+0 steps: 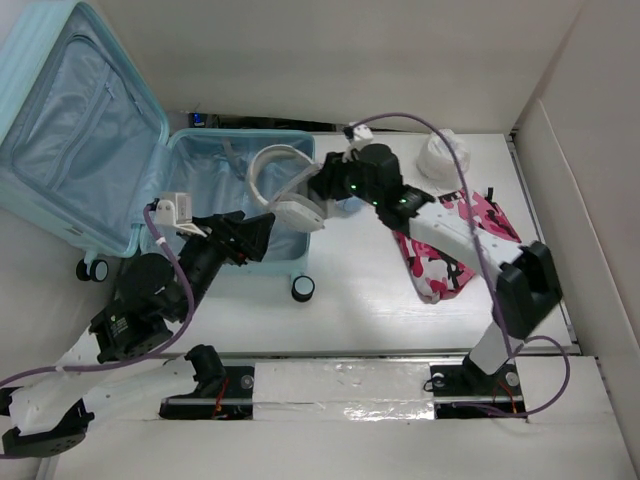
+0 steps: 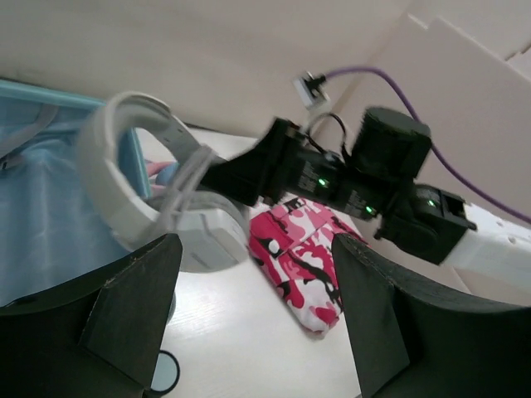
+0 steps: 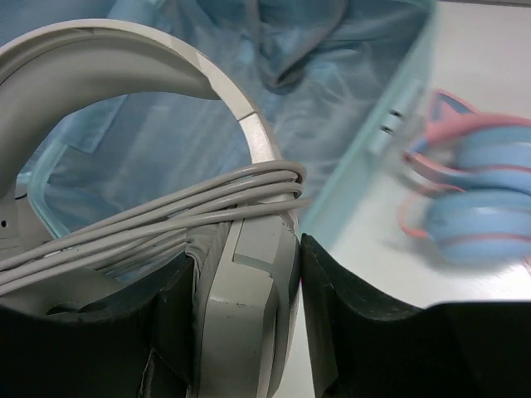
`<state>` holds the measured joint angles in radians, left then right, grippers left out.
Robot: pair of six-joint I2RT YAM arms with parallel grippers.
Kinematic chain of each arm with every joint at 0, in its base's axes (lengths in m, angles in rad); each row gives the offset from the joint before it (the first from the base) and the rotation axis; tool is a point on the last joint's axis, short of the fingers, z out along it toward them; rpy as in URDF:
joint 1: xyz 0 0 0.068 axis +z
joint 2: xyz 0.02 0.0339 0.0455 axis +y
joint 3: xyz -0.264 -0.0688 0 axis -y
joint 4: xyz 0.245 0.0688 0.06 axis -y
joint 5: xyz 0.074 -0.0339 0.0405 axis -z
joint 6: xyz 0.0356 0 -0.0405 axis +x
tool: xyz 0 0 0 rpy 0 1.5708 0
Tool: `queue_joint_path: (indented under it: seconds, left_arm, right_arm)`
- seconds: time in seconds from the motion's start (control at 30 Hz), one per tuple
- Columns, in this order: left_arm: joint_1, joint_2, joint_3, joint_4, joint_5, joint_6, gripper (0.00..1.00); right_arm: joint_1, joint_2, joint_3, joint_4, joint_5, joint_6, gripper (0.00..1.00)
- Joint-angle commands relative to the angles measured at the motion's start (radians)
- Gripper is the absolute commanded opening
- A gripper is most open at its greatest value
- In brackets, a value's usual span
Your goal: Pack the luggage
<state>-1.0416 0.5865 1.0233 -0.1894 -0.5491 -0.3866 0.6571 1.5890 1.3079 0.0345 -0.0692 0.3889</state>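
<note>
The luggage [image 1: 215, 175] lies open at the far left, its lid [image 1: 70, 120] leaning up and its base shell flat. My right gripper [image 1: 322, 192] is shut on the earcup of white wired headphones [image 1: 280, 185] and holds them over the base shell's right rim. In the right wrist view the pads [image 3: 348, 323] clamp the earcup [image 3: 245, 290], with the blue lining [image 3: 166, 141] below. My left gripper [image 1: 258, 232] is open and empty at the shell's near edge, pointing at the headphones [image 2: 141, 191].
A pink camouflage garment [image 1: 455, 240] lies right of centre under the right arm. A white rolled item [image 1: 440, 155] sits at the back right. Blue-and-pink headphones [image 3: 477, 195] lie on the table just right of the suitcase rim [image 3: 390, 137]. A suitcase wheel [image 1: 302, 288] sticks out in front.
</note>
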Motion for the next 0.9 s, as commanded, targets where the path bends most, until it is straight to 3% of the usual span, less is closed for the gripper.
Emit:
queue_joint_path:
  seconds: [0.0, 0.1, 0.13, 0.2, 0.23, 0.3, 0.4, 0.47, 0.5, 0.57, 0.7, 0.8, 0.83, 0.87]
  left_arm:
    - [-0.005, 0.059, 0.009, -0.008, -0.044, -0.02, 0.71]
    - [-0.005, 0.084, -0.014, -0.001, -0.037, -0.055, 0.75]
    - [0.009, 0.09, -0.022, 0.011, -0.023, -0.064, 0.76]
    - [0.024, 0.114, -0.029, 0.025, -0.003, -0.089, 0.76]
    - [0.035, 0.124, -0.031, 0.033, -0.003, -0.095, 0.76]
    - [0.044, 0.145, -0.048, 0.07, -0.005, -0.098, 0.76]
    - [0.075, 0.206, -0.051, 0.151, -0.002, -0.08, 0.75]
    - [0.098, 0.306, -0.032, 0.178, 0.029, -0.064, 0.74]
    - [0.107, 0.347, -0.013, 0.182, 0.072, -0.063, 0.73]
    - [0.117, 0.483, 0.012, 0.238, 0.093, -0.038, 0.71]
    - [0.146, 0.77, 0.209, 0.217, 0.101, 0.021, 0.7]
    - [0.199, 1.002, 0.386, 0.191, 0.194, 0.06, 0.72]
    - [0.219, 1.056, 0.432, 0.191, 0.222, 0.072, 0.73]
    - [0.247, 1.172, 0.487, 0.142, 0.23, 0.084, 0.75]
  right_arm:
    - [0.076, 0.178, 0.206, 0.131, -0.027, 0.08, 0.42]
    - [0.087, 0.357, 0.433, 0.05, -0.087, 0.082, 0.68]
    - [0.087, 0.374, 0.465, 0.039, -0.113, 0.087, 0.84]
    - [0.075, 0.34, 0.414, 0.117, -0.138, 0.108, 0.97]
    - [0.058, 0.315, 0.375, 0.142, -0.13, 0.113, 1.0]
    - [0.03, 0.231, 0.288, 0.159, -0.133, 0.105, 0.98]
    - [-0.033, 0.114, 0.106, 0.192, -0.109, 0.085, 0.83]
    - [-0.094, -0.027, -0.014, 0.221, -0.087, 0.08, 0.56]
    - [-0.118, -0.075, -0.138, 0.254, -0.071, 0.082, 0.31]
    - [-0.199, -0.214, -0.249, 0.266, -0.06, 0.082, 0.16]
    - [-0.357, -0.429, -0.473, 0.239, -0.023, 0.054, 0.18]
    - [-0.444, -0.567, -0.599, 0.231, -0.067, 0.06, 0.36]
    - [-0.477, -0.598, -0.622, 0.229, -0.073, 0.068, 0.48]
    - [-0.487, -0.624, -0.659, 0.229, -0.079, 0.073, 0.54]
